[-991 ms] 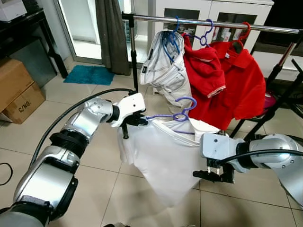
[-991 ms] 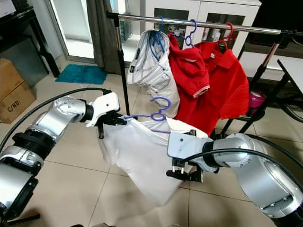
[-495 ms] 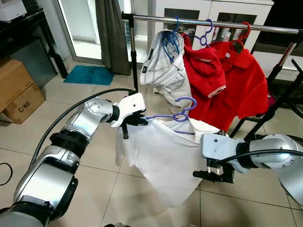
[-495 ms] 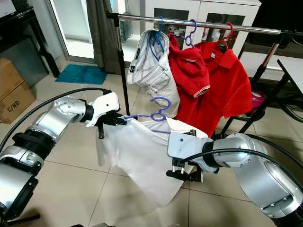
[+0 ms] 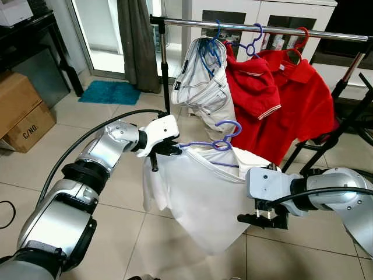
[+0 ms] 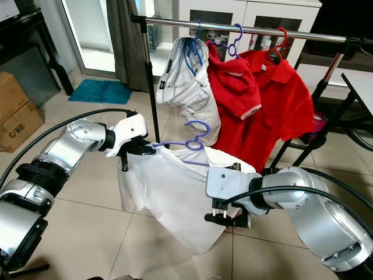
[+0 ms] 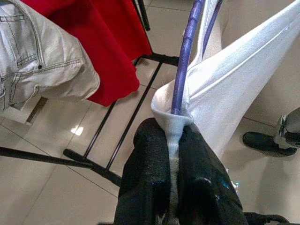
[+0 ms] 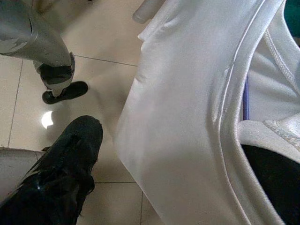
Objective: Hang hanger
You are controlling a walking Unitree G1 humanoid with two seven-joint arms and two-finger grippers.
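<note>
Left hand (image 7: 173, 154) pinching white shirt (image 5: 198, 198) at purple hanger (image 5: 218, 142) end, right hand (image 5: 262, 220) spread beside shirt, below rail (image 5: 262, 28)

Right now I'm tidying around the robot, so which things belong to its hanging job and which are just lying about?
Part of the job:
purple hanger
white shirt on it
left gripper, shut on the shirt's shoulder
right gripper beside the shirt
clothes rail

Just lying about:
red polo shirts
white jeans
cardboard boxes
teal mat
</note>
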